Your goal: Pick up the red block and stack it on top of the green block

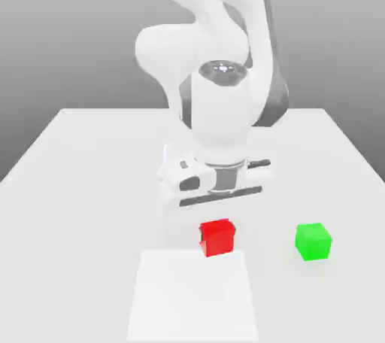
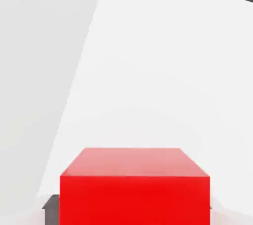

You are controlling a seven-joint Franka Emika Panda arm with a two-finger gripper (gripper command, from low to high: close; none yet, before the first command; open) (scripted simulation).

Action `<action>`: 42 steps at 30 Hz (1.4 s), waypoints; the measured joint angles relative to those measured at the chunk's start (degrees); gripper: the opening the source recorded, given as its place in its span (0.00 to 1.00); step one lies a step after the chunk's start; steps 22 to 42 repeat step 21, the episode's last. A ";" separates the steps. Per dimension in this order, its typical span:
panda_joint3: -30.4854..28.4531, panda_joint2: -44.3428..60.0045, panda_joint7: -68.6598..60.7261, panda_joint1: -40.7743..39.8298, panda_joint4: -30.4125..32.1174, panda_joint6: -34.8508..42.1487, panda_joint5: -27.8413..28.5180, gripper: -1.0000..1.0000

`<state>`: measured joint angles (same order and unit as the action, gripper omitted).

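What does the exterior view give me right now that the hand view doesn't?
Exterior view alone: the green block on the table, apart from the red one toward the exterior view's right, plus the arm above. Hand view alone: a dark finger pad against the red block's side. Both: the red block and the white table.

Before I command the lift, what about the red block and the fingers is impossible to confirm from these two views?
- Contact between fingers and red block: in the exterior view the hand's body hides it.
- The red block's lower part: cut off by the hand view's edge.
- Whether the block rests on the table or is already raised: neither view shows its underside.
- The green block's far faces: turned away in the exterior view.
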<state>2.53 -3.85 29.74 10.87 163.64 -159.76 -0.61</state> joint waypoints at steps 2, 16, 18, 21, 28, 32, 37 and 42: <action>1.52 -0.90 -4.14 2.90 -0.43 1.33 -0.48 0.00; 9.09 5.39 -20.91 16.86 -3.04 -2.27 1.84 0.00; 8.04 8.80 -19.13 17.23 -3.20 -5.44 4.37 1.00; 8.04 8.80 -19.13 17.22 -3.20 -5.44 4.37 1.00; 8.04 8.80 -19.13 17.22 -3.20 -5.44 4.37 1.00; 8.04 8.80 -19.13 17.22 -3.20 -5.44 4.37 1.00; 8.04 8.80 -19.13 17.22 -3.20 -5.44 4.37 1.00; 8.04 8.80 -19.13 17.22 -3.20 -5.44 4.37 1.00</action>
